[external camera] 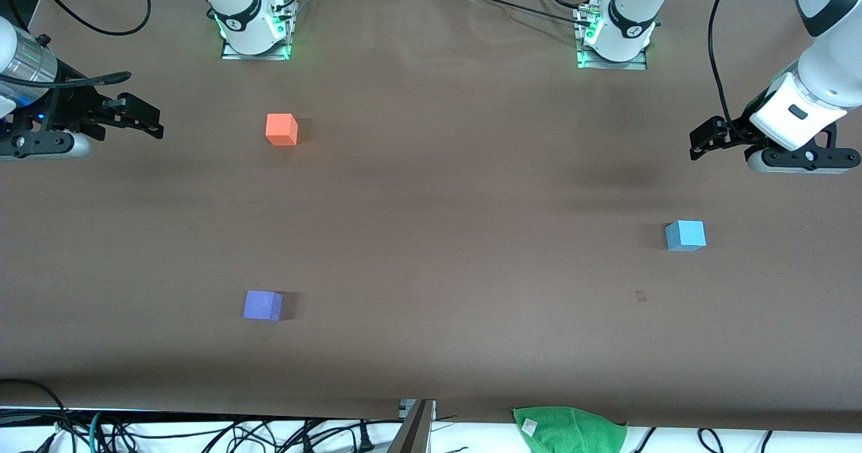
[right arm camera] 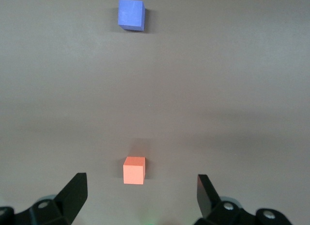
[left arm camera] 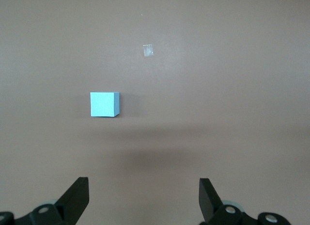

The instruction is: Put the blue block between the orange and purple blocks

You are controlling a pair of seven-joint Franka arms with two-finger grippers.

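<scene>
The blue block [external camera: 685, 235] sits on the brown table toward the left arm's end; it also shows in the left wrist view [left arm camera: 103, 104]. The orange block [external camera: 281, 130] and the purple block [external camera: 262, 305] sit toward the right arm's end, the purple one nearer the front camera. Both show in the right wrist view, orange [right arm camera: 134, 170] and purple [right arm camera: 131, 14]. My left gripper [external camera: 704, 140] [left arm camera: 144, 196] is open and empty over bare table, apart from the blue block. My right gripper [external camera: 145, 120] [right arm camera: 140, 193] is open and empty over bare table, apart from the orange and purple blocks.
A small patch of tape [external camera: 640, 296] [left arm camera: 148, 50] lies on the table near the blue block. A green cloth [external camera: 569, 427] lies off the table's front edge. The arm bases [external camera: 256, 29] [external camera: 616, 36] stand at the back edge, with cables.
</scene>
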